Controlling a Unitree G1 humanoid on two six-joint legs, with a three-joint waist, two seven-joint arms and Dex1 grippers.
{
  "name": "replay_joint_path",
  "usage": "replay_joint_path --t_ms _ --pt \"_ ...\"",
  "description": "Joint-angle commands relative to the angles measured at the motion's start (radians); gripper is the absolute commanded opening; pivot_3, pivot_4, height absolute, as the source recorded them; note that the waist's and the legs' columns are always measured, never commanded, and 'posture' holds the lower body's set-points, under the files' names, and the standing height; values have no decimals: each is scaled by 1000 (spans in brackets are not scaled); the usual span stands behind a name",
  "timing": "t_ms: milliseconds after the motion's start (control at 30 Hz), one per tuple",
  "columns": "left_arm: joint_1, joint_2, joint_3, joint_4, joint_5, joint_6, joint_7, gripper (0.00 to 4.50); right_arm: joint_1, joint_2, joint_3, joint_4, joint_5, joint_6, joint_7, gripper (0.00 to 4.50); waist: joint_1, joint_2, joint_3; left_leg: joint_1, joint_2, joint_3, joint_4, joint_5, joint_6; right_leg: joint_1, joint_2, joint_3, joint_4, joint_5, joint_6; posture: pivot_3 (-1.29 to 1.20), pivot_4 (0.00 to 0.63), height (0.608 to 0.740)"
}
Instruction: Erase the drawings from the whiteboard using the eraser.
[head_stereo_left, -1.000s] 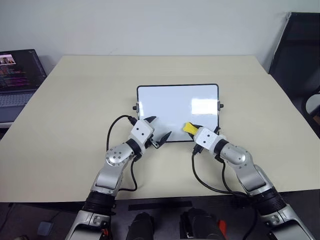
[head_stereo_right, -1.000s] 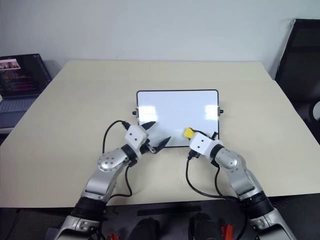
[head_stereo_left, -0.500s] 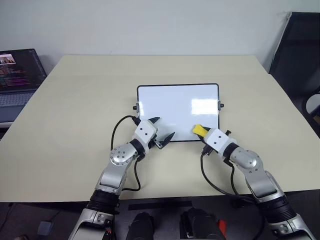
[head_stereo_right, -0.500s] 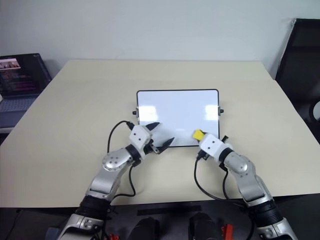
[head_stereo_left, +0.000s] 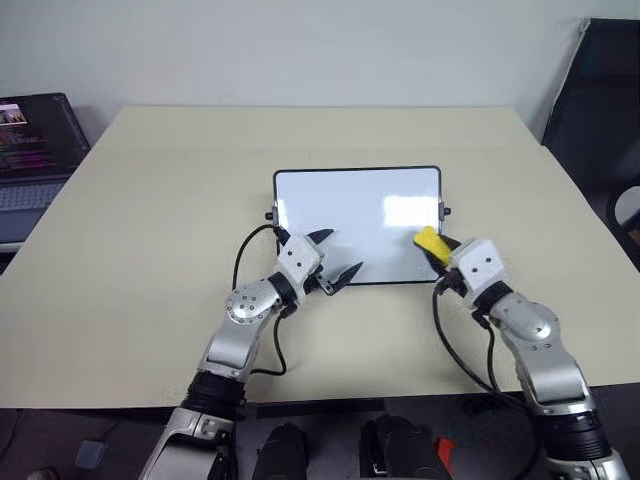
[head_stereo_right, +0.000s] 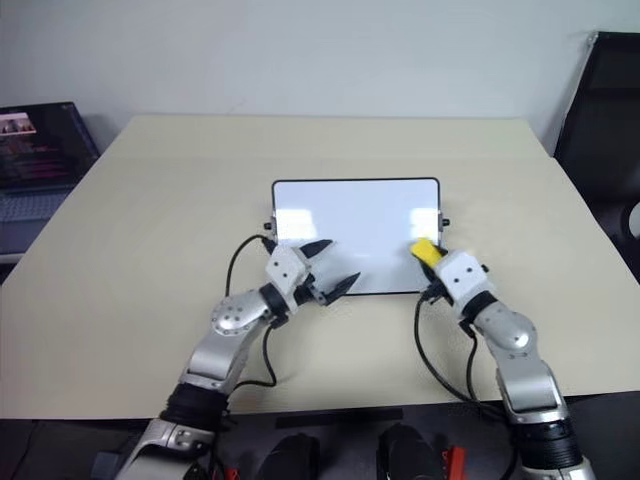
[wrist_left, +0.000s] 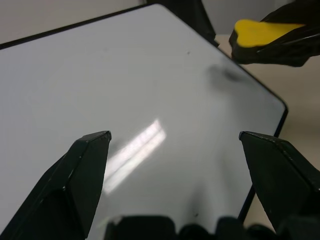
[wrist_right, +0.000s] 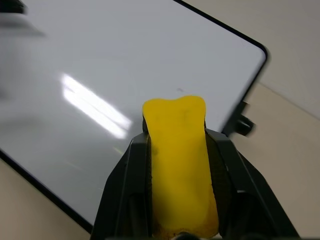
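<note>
The whiteboard (head_stereo_left: 357, 215) lies flat in the middle of the table, black-framed and glossy. The drawings cannot be made out on it. In the left wrist view a faint grey smudge (wrist_left: 225, 75) sits below the eraser; I cannot tell whether it is a mark or a reflection. My right gripper (head_stereo_left: 441, 253) is shut on the yellow eraser (head_stereo_left: 429, 242), which juts forward over the board's near right corner, its tip (wrist_right: 175, 120) above the white surface. My left gripper (head_stereo_left: 340, 252) hangs open over the board's near edge, left of centre, with nothing between its fingers (wrist_left: 90, 160).
The beige table (head_stereo_left: 150, 200) spreads wide around the board. An open laptop (head_stereo_left: 35, 140) stands off the table's left side. A black chair (head_stereo_left: 600, 100) stands at the far right. Black cables loop beside both wrists.
My right gripper has carried the eraser to the right along the board's near edge and a little upward, to the near right corner. The left gripper has shifted slightly right and stayed open.
</note>
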Motion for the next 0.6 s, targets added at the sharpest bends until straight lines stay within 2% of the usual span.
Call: replay_joint_path --t_ms 33,300,433,600 --pt "-30 -30 -65 -44 -123 17 -181 4500 30 -35 -149 -70 51 154 -28 1124 2 0 0 0 0 0 0 0 0 0 0 0 0 0 0 0 150 740" --pt "-74 -13 -122 24 -130 7 -349 4500 21 -66 -241 -49 110 336 -28 1124 -14 1 0 4 2 1 0 0 0 0 4 2 3 0 0 0 150 740" --pt "-96 -11 -120 63 -122 -10 -379 4500 2 -45 -275 -40 164 440 -51 1124 -13 2 0 4 2 1 0 0 1 1 4 1 2 0 -1 0 150 740" --pt "-100 -1 -125 81 -103 -39 -401 4500 -22 -24 -265 -32 190 486 -75 1124 -11 2 0 3 1 2 0 0 1 1 4 1 1 0 0 0 150 740"
